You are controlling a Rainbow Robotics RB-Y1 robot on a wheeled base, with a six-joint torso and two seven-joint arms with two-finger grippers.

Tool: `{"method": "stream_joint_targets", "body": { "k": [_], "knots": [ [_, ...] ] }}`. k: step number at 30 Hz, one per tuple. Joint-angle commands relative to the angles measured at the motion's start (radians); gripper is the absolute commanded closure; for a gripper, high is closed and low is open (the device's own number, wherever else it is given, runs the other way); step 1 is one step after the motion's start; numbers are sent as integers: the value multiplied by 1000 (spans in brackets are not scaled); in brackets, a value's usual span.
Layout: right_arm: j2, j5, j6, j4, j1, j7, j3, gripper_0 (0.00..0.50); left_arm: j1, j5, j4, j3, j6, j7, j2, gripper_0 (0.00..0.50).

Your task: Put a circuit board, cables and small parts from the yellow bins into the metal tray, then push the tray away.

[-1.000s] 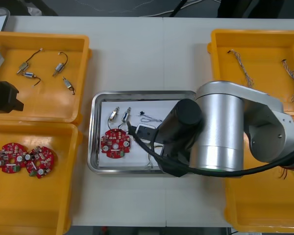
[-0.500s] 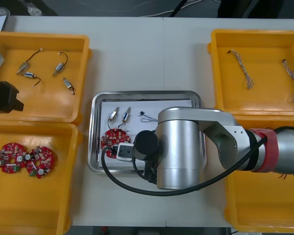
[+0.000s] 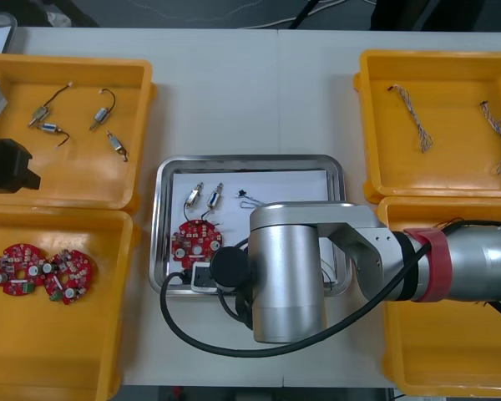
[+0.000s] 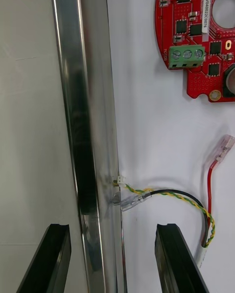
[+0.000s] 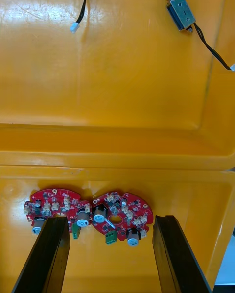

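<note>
Electronics workshop, yellow bins (image 3: 83, 177), circuit boards (image 3: 17, 269)

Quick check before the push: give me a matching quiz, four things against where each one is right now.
Things
1. right gripper
2. left gripper
3. twisted cables
4. red and yellow cable

Places
A. in the far right bin
B. lying in the tray, near the board
C. over the left bins, open
D. astride the tray's rim, open

Pairs: 1-D, 2-C, 3-A, 4-B

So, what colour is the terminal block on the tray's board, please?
Green terminal block, right wrist view.
</note>
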Motion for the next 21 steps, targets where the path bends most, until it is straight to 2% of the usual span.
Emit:
{"method": "stream_joint_targets", "body": {
  "k": [1,21],
  "knots": [
    [21,29,-13,-10,-32,26,42,0,18,-6,-26,32,-4,-82,46,0],
    [48,77,-16,10,21,23,54,0,18,-6,-26,32,-4,-82,46,0]
  ]
}}
